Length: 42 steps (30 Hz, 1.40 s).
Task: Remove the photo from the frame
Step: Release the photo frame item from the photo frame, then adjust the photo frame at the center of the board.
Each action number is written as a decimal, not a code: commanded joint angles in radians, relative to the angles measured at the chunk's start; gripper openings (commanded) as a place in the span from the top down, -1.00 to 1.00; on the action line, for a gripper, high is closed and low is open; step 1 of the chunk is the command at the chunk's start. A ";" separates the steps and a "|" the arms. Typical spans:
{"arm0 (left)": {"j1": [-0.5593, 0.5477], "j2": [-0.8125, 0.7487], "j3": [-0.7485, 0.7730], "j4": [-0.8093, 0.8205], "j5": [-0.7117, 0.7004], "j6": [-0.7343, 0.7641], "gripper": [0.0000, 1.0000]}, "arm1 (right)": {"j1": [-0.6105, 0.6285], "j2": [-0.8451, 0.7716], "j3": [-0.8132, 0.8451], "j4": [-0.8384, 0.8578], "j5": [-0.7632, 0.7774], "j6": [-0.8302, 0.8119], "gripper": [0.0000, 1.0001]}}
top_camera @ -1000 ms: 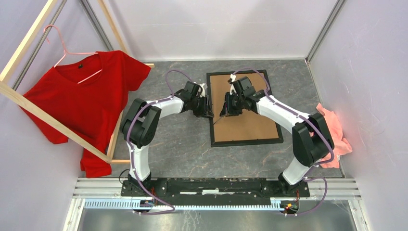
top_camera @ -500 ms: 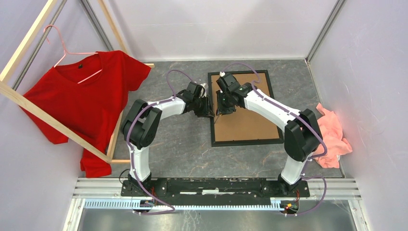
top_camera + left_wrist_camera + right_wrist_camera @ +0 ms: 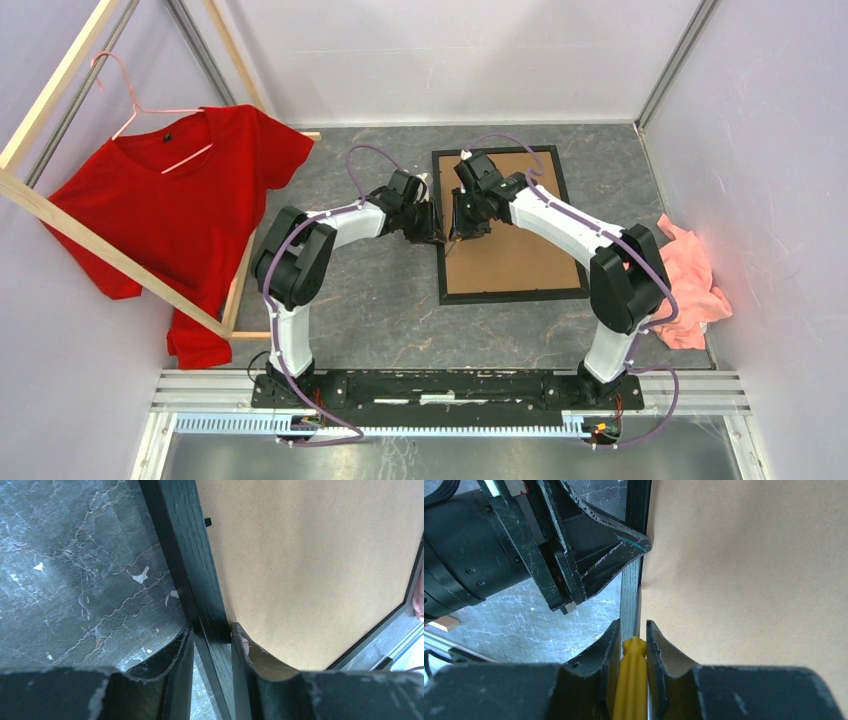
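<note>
The big thin black picture frame [image 3: 515, 294] lies face down on the grey surface [image 3: 370, 310]. Its brown backing board [image 3: 510, 255] is not out yet, so the sunflower photo is hidden. The left end effector [image 3: 212, 632] pinches the frame's side. The right end effector [image 3: 631, 627] is closed on a yellow stick [image 3: 630, 680]. Most work is left.

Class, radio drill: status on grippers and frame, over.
Left gripper shut on thin black rectangular frame, left rail. Right gripper shut on yellow rod-shaped tool beside it. Brown backing board on; photo hidden.
</note>
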 commanded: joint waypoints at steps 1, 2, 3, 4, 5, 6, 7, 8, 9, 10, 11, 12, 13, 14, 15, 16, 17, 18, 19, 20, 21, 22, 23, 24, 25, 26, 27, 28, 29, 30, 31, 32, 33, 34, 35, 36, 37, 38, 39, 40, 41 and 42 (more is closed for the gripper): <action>-0.065 0.110 -0.036 -0.021 -0.037 -0.031 0.96 | 0.082 0.013 0.126 0.332 -0.298 0.049 1.00; -0.065 0.107 -0.037 -0.018 -0.034 -0.030 0.96 | 0.082 0.013 0.131 0.335 -0.293 0.032 1.00; -0.065 0.102 -0.038 -0.016 -0.032 -0.026 0.96 | 0.080 0.015 0.136 0.334 -0.286 0.019 1.00; -0.065 0.096 -0.038 -0.014 -0.029 -0.022 0.96 | 0.081 0.013 0.140 0.328 -0.282 0.000 1.00; -0.065 0.089 -0.036 -0.015 -0.026 -0.017 0.96 | 0.079 0.007 0.136 0.325 -0.282 -0.023 1.00; -0.065 0.084 -0.032 -0.017 -0.026 -0.013 0.96 | 0.076 -0.002 0.137 0.314 -0.280 -0.045 1.00; -0.064 0.080 -0.031 -0.018 -0.023 -0.011 0.96 | 0.070 -0.015 0.133 0.309 -0.285 -0.069 1.00; -0.064 0.076 -0.029 -0.018 -0.017 -0.007 0.96 | 0.060 -0.030 0.127 0.310 -0.306 -0.092 1.00; -0.065 0.075 -0.029 -0.016 -0.010 -0.005 0.96 | 0.041 -0.045 0.124 0.301 -0.325 -0.121 1.00; -0.065 0.073 -0.027 -0.015 -0.004 -0.003 0.96 | 0.022 -0.064 0.121 0.297 -0.349 -0.151 1.00; -0.065 0.071 -0.027 -0.011 0.003 0.001 0.96 | -0.002 -0.077 0.118 0.290 -0.365 -0.177 1.00; -0.065 0.069 -0.027 -0.012 0.007 0.007 0.96 | -0.031 -0.094 0.112 0.278 -0.373 -0.203 1.00; -0.064 0.068 -0.026 -0.009 0.010 0.013 0.96 | -0.057 -0.109 0.097 0.279 -0.395 -0.221 1.00; -0.064 0.068 -0.026 -0.007 0.013 0.019 0.96 | -0.084 -0.127 0.080 0.284 -0.411 -0.236 1.00; -0.065 0.067 -0.025 -0.008 0.014 0.025 0.96 | -0.118 -0.141 0.058 0.285 -0.425 -0.243 1.00; -0.064 0.065 -0.025 -0.008 0.015 0.033 0.96 | -0.147 -0.156 0.032 0.295 -0.440 -0.245 1.00; -0.065 0.064 -0.025 -0.007 0.017 0.039 0.96 | -0.183 -0.170 0.011 0.312 -0.465 -0.243 1.00; -0.065 0.062 -0.025 -0.006 0.018 0.046 0.96 | -0.216 -0.181 -0.015 0.329 -0.490 -0.239 1.00; -0.064 0.061 -0.024 -0.006 0.020 0.054 0.96 | -0.236 -0.194 -0.033 0.348 -0.505 -0.233 1.00; -0.065 0.059 -0.024 -0.007 0.021 0.060 0.96 | -0.258 -0.200 -0.048 0.363 -0.527 -0.227 1.00; -0.064 0.056 -0.025 -0.005 0.022 0.067 0.96 | -0.273 -0.209 -0.064 0.391 -0.546 -0.216 1.00; -0.064 0.053 -0.027 -0.003 0.023 0.074 0.96 | -0.287 -0.217 -0.083 0.415 -0.558 -0.201 1.00; -0.065 0.051 -0.028 -0.003 0.024 0.083 0.96 | -0.299 -0.224 -0.104 0.450 -0.574 -0.188 1.00; -0.065 0.051 -0.029 -0.004 0.029 0.092 0.96 | -0.313 -0.231 -0.121 0.484 -0.583 -0.168 1.00; -0.064 0.048 -0.028 -0.008 0.038 0.104 0.96 | -0.328 -0.234 -0.140 0.507 -0.594 -0.153 1.00; -0.064 0.046 -0.029 -0.012 0.052 0.116 0.96 | -0.344 -0.236 -0.158 0.535 -0.602 -0.135 1.00; -0.065 0.042 -0.031 -0.015 0.070 0.131 0.96 | -0.359 -0.236 -0.177 0.556 -0.614 -0.118 1.00; -0.065 0.037 -0.033 -0.024 0.081 0.148 0.96 | -0.377 -0.235 -0.189 0.570 -0.622 -0.106 1.00; -0.064 0.031 -0.036 -0.030 0.091 0.161 0.96 | -0.397 -0.234 -0.204 0.589 -0.634 -0.089 1.00; -0.065 0.023 -0.040 -0.036 0.105 0.180 0.96 | -0.420 -0.232 -0.220 0.609 -0.646 -0.074 1.00; -0.065 0.016 -0.042 -0.047 0.114 0.196 0.96 | -0.438 -0.228 -0.234 0.628 -0.650 -0.059 1.00; -0.065 0.008 -0.050 -0.052 0.125 0.215 0.96 | -0.457 -0.227 -0.255 0.646 -0.651 -0.043 1.00; -0.064 -0.002 -0.059 -0.052 0.131 0.226 0.96 | -0.470 -0.227 -0.275 0.678 -0.649 -0.030 1.00; -0.065 -0.008 -0.066 -0.058 0.145 0.245 0.96 | -0.483 -0.225 -0.305 0.707 -0.647 -0.016 1.00; -0.066 -0.013 -0.070 -0.073 0.151 0.258 0.96 | -0.492 -0.222 -0.328 0.727 -0.646 -0.006 1.00; -0.064 -0.015 -0.073 -0.084 0.155 0.269 0.96 | -0.495 -0.215 -0.344 0.749 -0.645 -0.001 1.00; -0.065 -0.017 -0.075 -0.094 0.162 0.280 0.96 | -0.497 -0.208 -0.357 0.761 -0.643 -0.001 1.00; -0.063 -0.019 -0.075 -0.098 0.169 0.287 0.96 | -0.496 -0.193 -0.361 0.768 -0.645 -0.002 1.00; -0.060 -0.027 -0.072 -0.102 0.172 0.291 0.96 | -0.496 -0.175 -0.359 0.769 -0.647 -0.004 1.00; -0.052 -0.034 -0.064 -0.101 0.183 0.289 0.96 | -0.496 -0.160 -0.352 0.770 -0.653 -0.009 1.00; -0.039 -0.043 -0.054 -0.094 0.201 0.277 0.96 | -0.497 -0.142 -0.350 0.777 -0.659 -0.018 1.00; -0.023 -0.051 -0.042 -0.081 0.225 0.259 0.96 | -0.497 -0.129 -0.347 0.785 -0.661 -0.031 1.00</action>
